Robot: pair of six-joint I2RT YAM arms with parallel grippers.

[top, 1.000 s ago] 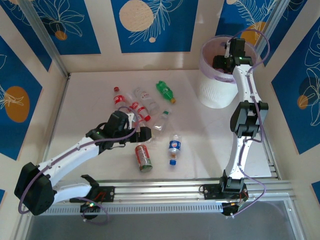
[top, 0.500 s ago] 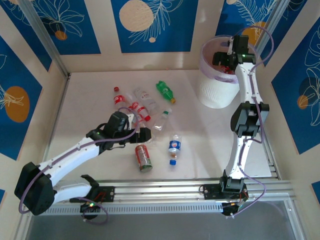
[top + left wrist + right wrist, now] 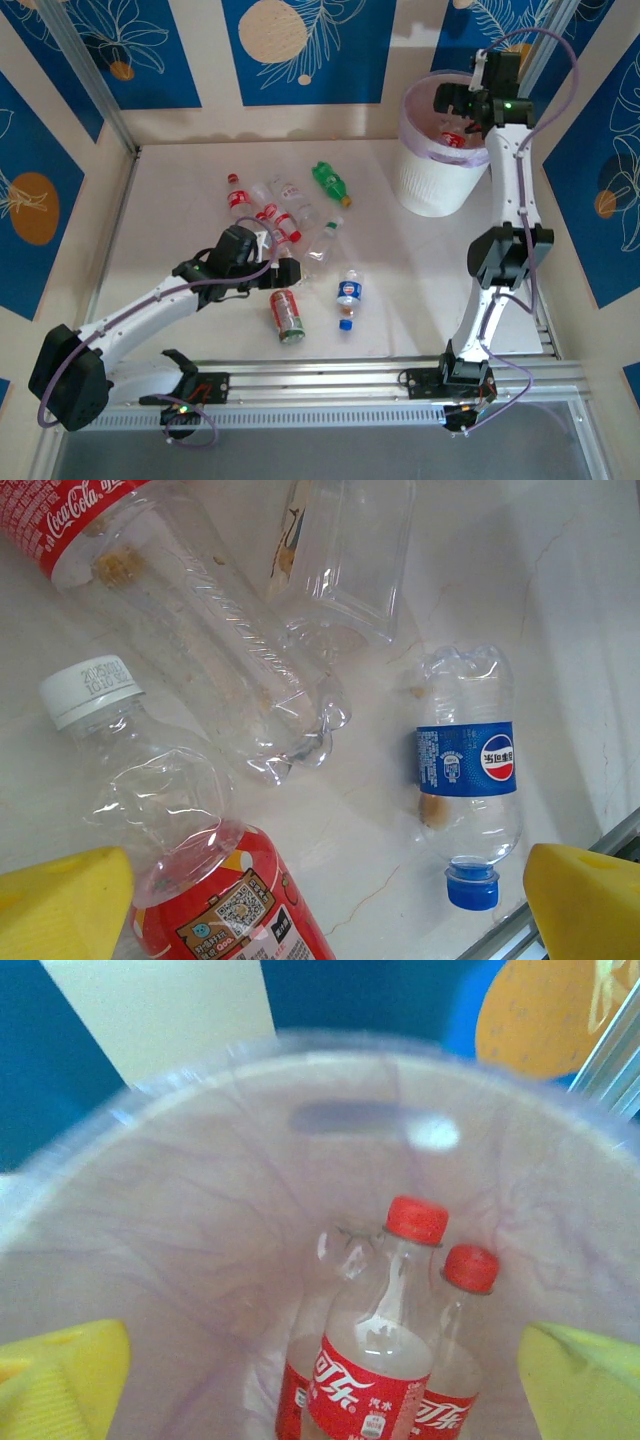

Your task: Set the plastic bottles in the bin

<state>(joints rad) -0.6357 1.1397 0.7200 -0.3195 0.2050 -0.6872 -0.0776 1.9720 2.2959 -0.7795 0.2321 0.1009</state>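
The right pincer (image 3: 320,1380) hangs over the mouth of the bin (image 3: 430,185), yellow fingers spread wide with nothing gripped. Straight below it, inside the purplish liner, two red-capped bottles (image 3: 385,1360) stand touching each other. The left pincer (image 3: 322,905) is just as wide and empty, held low over the table (image 3: 420,270): a crushed white-capped bottle (image 3: 170,810) with a red label lies between its fingers, a blue-labelled bottle (image 3: 468,770) lies near one finger with its cap towards the pincer, more clear bottles (image 3: 260,680) lie just beyond the tips, and a green bottle (image 3: 330,182) lies well ahead.
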